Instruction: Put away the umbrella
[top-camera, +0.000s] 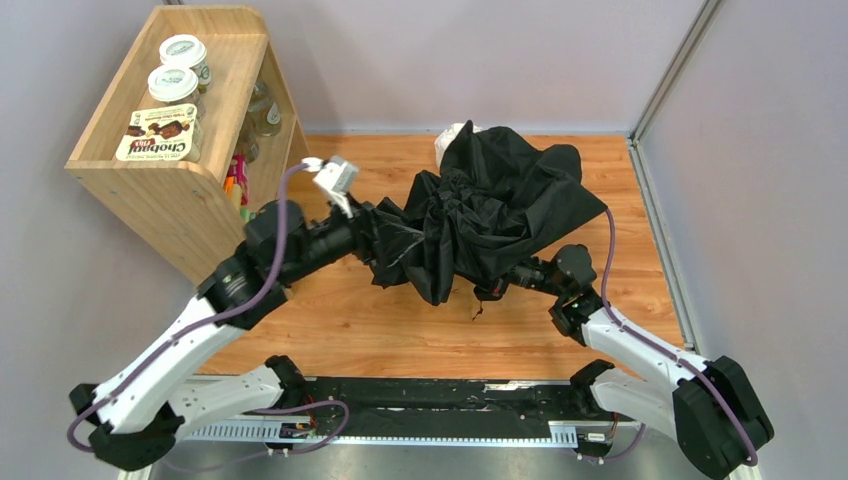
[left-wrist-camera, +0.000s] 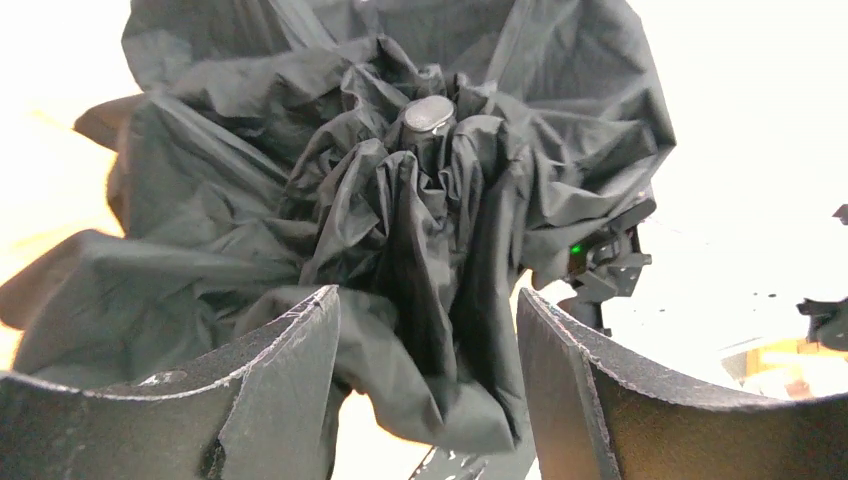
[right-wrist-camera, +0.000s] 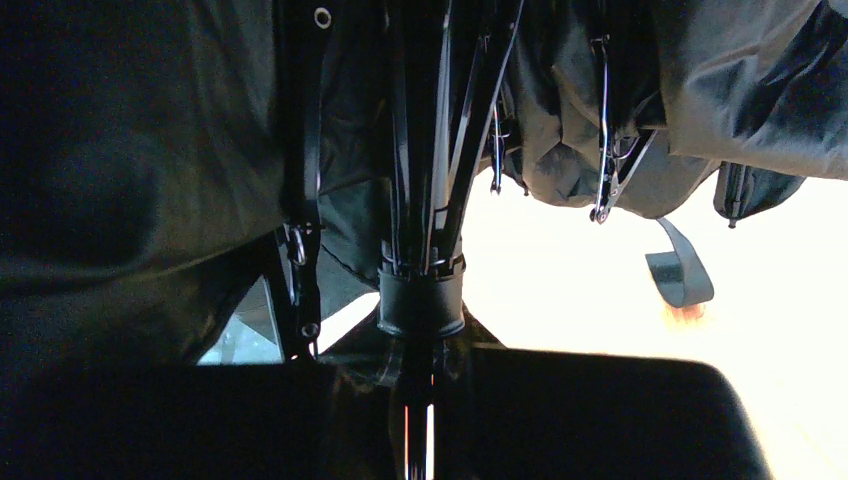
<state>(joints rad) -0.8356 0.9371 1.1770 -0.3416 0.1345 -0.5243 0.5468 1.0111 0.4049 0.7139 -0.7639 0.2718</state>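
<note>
- Gathering the loose canopy looks like the step in hand. The umbrella (top-camera: 480, 215) is held half-collapsed above the table (top-camera: 330, 320), out past the open end of the wooden shelf (top-camera: 150, 195), with its fabric billowed and creased.
- Right gripper (right-wrist-camera: 420, 365): clenched on the thin shaft (right-wrist-camera: 418, 430) just under the runner collar (right-wrist-camera: 420, 300), at the umbrella's end far from the shelf. The ribs (right-wrist-camera: 470, 120) lie folded in along the shaft above the collar.
- Left gripper (left-wrist-camera: 428, 300): released, on the shelf side of the umbrella. The jaws stand wide on either side of the bunched cloth below the top cap (left-wrist-camera: 428, 113). Cloth bulges into the gap, but no squeeze is visible.
- To do it well, judged from here: keep the right grip firm as the anchor, so the shaft does not twist or slide.
- Bring the left jaws in square around the fabric near the cap, taking the whole bundle rather than one pleat.
- Smooth the folds from the cap toward the collar, away from the shelf, so the panels lie flat against the ribs.
- Watch item: a wide flap spreads on the side away from the shelf and is likely to escape a single pinch.
- Watch item: the wrist strap (right-wrist-camera: 682, 272) hangs loose beyond the ribs. It could snag or trail if the bundle is moved toward the shelf before it is tidy.
</note>
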